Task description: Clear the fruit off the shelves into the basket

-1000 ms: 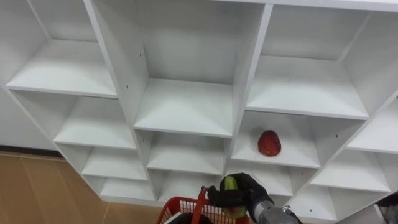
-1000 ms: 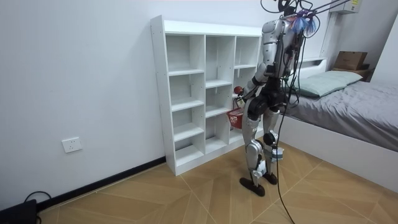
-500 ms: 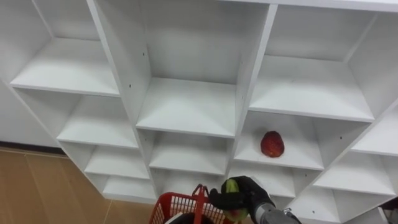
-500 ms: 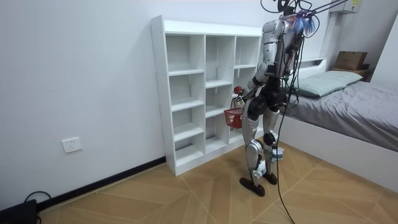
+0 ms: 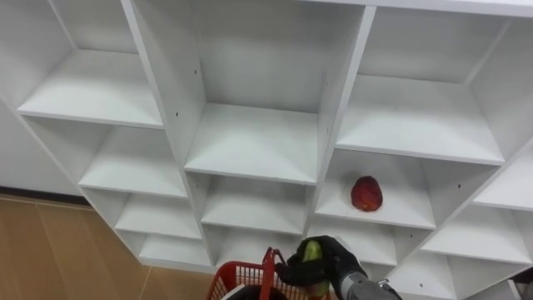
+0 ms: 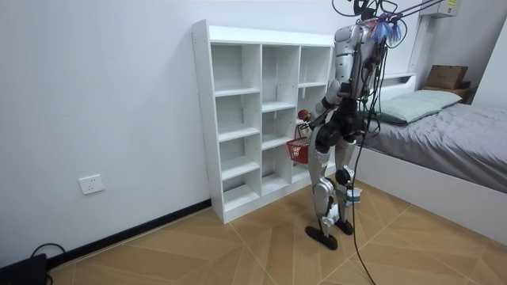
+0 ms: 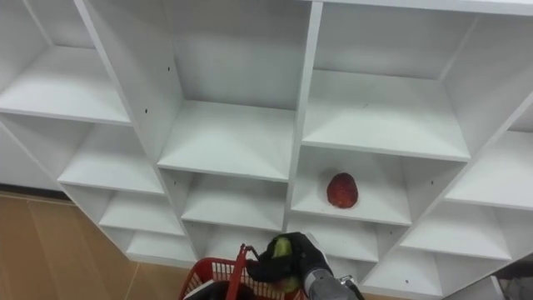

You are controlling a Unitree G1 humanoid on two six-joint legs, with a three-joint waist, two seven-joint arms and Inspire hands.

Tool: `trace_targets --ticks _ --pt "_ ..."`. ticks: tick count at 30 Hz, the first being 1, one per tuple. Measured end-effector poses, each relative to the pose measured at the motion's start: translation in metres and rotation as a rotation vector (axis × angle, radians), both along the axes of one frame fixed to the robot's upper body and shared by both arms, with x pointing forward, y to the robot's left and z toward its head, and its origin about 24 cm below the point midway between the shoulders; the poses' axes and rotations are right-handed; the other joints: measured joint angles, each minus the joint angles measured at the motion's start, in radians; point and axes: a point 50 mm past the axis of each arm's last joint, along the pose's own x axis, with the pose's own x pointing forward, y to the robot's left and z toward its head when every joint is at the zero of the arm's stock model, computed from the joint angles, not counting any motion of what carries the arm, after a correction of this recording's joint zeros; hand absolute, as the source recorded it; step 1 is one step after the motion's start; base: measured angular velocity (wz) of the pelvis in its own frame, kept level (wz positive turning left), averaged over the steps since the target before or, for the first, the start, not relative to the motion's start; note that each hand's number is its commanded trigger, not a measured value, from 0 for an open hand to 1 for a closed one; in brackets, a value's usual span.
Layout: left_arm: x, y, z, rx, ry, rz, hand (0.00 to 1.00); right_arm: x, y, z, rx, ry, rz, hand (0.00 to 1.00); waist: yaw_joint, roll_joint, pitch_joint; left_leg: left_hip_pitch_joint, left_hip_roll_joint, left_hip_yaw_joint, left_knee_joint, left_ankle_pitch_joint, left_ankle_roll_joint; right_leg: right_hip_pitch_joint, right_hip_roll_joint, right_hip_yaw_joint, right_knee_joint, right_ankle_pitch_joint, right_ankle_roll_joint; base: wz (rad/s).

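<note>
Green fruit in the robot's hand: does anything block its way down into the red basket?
Nothing visible does. The right hand has its fingers curled round the green fruit, just over the right side of the red basket. The basket's upright handle stands to the fruit's left, not under it.

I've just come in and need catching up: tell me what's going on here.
The robot stands at the white shelf unit, collecting fruit. Its right hand is curled round a green fruit just above the red basket. A red fruit lies on a shelf above and to the right of that hand, not yet picked.
</note>
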Motion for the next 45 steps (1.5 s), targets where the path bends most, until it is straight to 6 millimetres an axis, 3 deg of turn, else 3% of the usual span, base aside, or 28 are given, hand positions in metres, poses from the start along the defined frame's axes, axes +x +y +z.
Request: trace_targets --ticks 37,45 --pt "0.001 0.003 0.000 0.011 0.002 0.003 1.00 0.007 0.002 0.004 -0.003 -0.024 0.017 0.00 -0.002 -0.009 0.0017 -0.004 0.000 0.003 0.001 0.000 0.000 0.005 0.000 -0.006 -0.002 0.000 0.000 0.00" --pt "0.009 0.023 0.001 0.034 -0.015 0.089 1.00 0.025 0.006 0.026 0.013 -0.165 0.081 0.00 -0.006 -0.010 -0.0016 -0.012 0.000 0.001 0.006 0.000 0.000 -0.003 -0.001 -0.004 0.001 0.000 0.000 0.00"
